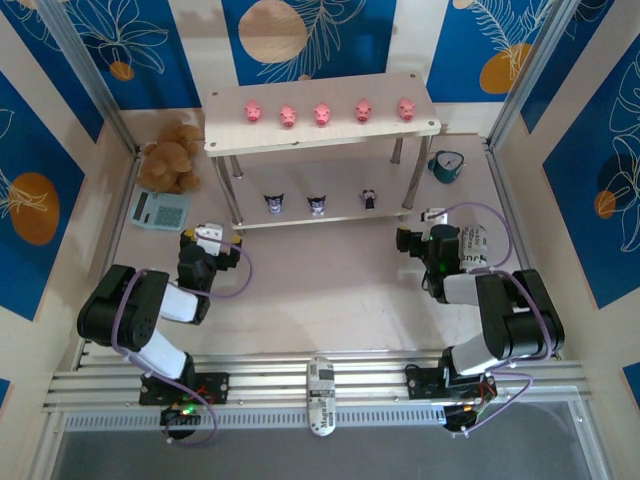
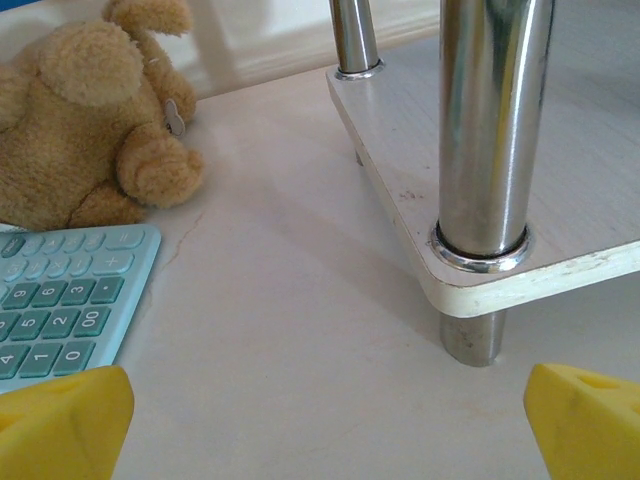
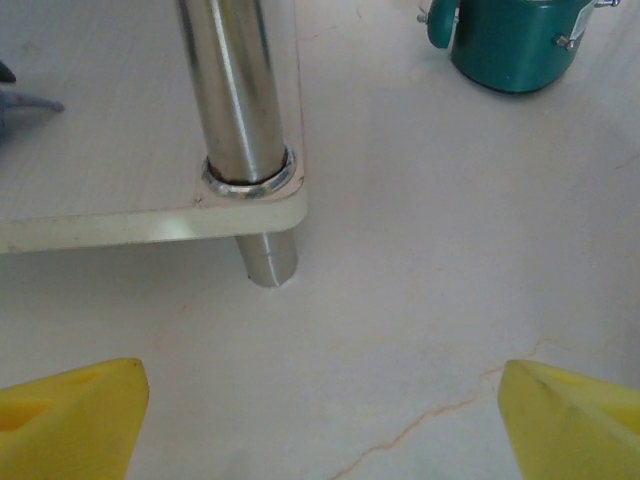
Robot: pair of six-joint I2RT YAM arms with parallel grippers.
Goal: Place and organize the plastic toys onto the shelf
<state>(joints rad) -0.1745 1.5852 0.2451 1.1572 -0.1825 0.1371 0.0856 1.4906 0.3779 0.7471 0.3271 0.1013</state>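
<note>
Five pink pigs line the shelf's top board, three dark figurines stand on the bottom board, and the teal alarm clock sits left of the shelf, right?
Not quite: the teal alarm clock sits right of the shelf, as the top external view shows. The pink pigs on the top board and the dark figurines on the bottom board are as you said.

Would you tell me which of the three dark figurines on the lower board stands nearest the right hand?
The rightmost figurine, at the end toward the clock; the middle figurine and left figurine stand farther from the right hand.
</note>
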